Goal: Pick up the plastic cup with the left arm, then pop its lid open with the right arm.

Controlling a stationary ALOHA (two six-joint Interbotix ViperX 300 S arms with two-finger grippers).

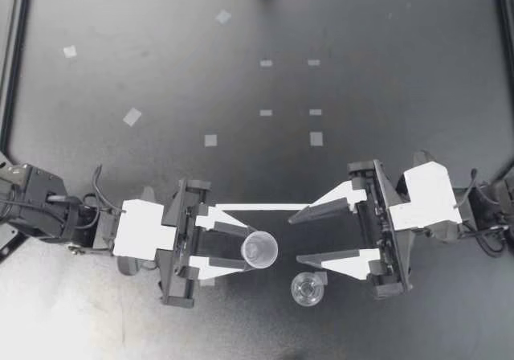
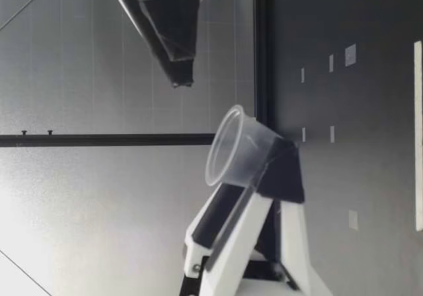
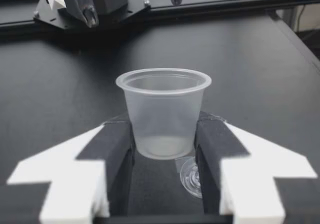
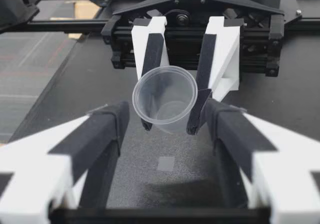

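— Black pads (image 3: pixel 116 146) of my left gripper (image 1: pixel 241 247) are clamped on the clear plastic cup (image 1: pixel 259 248) from both sides, low on its wall. The cup is held off the tabletop (image 1: pixel 161 63), rim up and slightly tilted, above the middle stretch of the near edge.
— And the right side?
— Fingers (image 4: pixel 97 134) of my right gripper (image 1: pixel 297 239) stand wide apart with nothing between them. The tips face the cup and do not touch it.
— Anything left on the surface?
— A second clear cup (image 1: pixel 307 288) stands upright beside the held one, nearer that edge, with no finger on it. Assessment: one cup gripped and lifted, the other unhandled. Tape squares (image 1: pixel 210 140) lie farther toward the far edge.
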